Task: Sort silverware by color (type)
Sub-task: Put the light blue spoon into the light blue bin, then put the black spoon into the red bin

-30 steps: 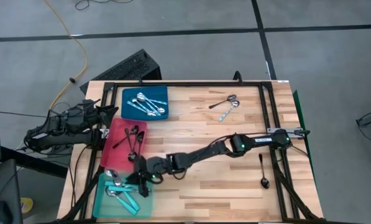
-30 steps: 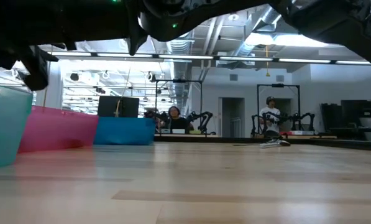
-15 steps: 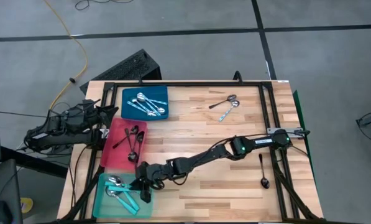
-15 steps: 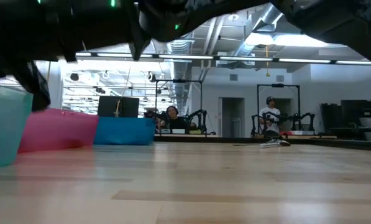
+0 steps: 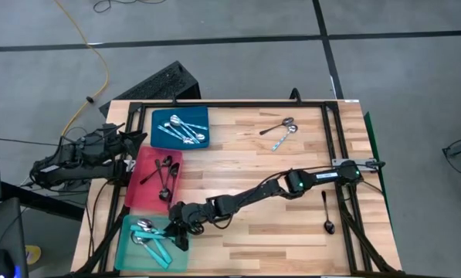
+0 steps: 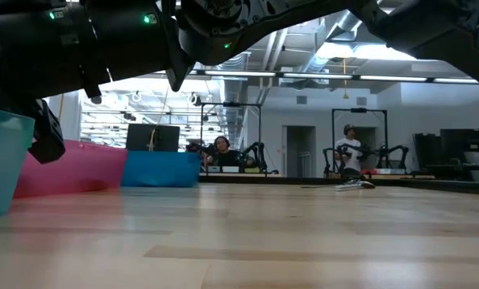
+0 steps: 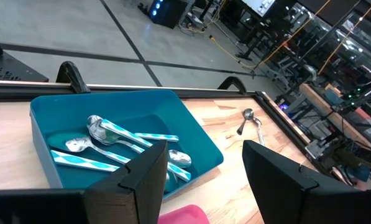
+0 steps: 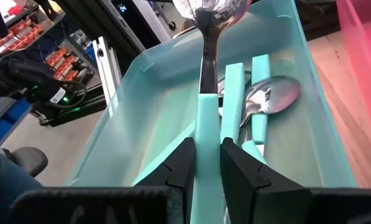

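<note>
Right gripper (image 8: 204, 163) jaws pinch a turquoise-handled spoon (image 8: 207, 93), shiny silver bowl, above the teal tray (image 8: 141, 118). No legible writing. Left jaws spread.

A turquoise-handled spoon (image 8: 208, 93) is pinched by its handle in the right gripper (image 8: 205, 163) over the pale teal tray (image 5: 126, 251), bowl pointing away from the wrist. More turquoise-handled spoons (image 5: 149, 238) lie jumbled in that tray. Beside it, black spoons (image 5: 163, 174) rest in the red tray (image 5: 141, 197); farther along, spoons (image 5: 182, 130) fill the blue tray (image 5: 159, 139). Well away from the teal tray, across the table, lie a crossed pair (image 5: 281, 131) and a lone black spoon (image 5: 327, 213)
</note>
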`<state>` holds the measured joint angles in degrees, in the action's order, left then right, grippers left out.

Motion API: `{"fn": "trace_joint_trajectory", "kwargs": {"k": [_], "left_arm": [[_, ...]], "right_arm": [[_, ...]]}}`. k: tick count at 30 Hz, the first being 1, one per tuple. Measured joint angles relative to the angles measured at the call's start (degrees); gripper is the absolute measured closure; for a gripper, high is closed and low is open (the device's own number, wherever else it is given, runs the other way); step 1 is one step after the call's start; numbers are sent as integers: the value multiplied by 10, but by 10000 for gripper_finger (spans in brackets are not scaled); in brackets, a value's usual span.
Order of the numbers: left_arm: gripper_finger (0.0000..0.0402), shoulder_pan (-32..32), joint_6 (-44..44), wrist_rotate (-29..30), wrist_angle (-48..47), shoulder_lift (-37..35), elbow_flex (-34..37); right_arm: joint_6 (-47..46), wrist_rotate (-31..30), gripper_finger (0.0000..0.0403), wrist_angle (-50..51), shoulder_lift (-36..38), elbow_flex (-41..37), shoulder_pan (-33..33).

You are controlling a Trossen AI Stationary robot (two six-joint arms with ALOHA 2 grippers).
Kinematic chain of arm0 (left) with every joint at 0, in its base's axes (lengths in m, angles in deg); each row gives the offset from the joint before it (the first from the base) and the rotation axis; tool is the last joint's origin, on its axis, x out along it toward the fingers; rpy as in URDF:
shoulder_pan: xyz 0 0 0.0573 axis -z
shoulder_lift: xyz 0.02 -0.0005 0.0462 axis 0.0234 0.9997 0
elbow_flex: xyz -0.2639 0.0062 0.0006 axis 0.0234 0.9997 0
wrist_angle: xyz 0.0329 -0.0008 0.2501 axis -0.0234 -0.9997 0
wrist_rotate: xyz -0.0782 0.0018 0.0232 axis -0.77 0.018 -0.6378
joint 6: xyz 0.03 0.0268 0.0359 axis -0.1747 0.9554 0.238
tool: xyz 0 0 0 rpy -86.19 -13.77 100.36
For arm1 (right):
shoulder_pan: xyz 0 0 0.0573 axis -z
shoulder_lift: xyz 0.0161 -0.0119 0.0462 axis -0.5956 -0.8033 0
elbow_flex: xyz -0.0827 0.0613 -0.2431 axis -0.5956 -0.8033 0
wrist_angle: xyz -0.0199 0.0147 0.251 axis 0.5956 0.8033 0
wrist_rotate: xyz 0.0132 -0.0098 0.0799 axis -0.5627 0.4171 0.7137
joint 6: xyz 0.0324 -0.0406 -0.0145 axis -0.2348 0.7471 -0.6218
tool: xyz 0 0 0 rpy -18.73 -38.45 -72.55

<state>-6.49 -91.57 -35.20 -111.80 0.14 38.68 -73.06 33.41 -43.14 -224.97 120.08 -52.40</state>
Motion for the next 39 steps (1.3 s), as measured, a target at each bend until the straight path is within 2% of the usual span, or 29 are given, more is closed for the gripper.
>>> {"fn": "trace_joint_trajectory", "kwargs": {"k": [19, 32, 39], "left_arm": [[207, 0, 0, 0, -1, 0, 0], [207, 0, 0, -1, -1, 0, 0], [207, 0, 0, -1, -2, 0, 0]], "right_arm": [[-10, 1, 304, -3, 0, 0, 2], [-25, -2, 209, -5, 0, 0, 8], [-28, 0, 205, -53, 7, 0, 25]]}}
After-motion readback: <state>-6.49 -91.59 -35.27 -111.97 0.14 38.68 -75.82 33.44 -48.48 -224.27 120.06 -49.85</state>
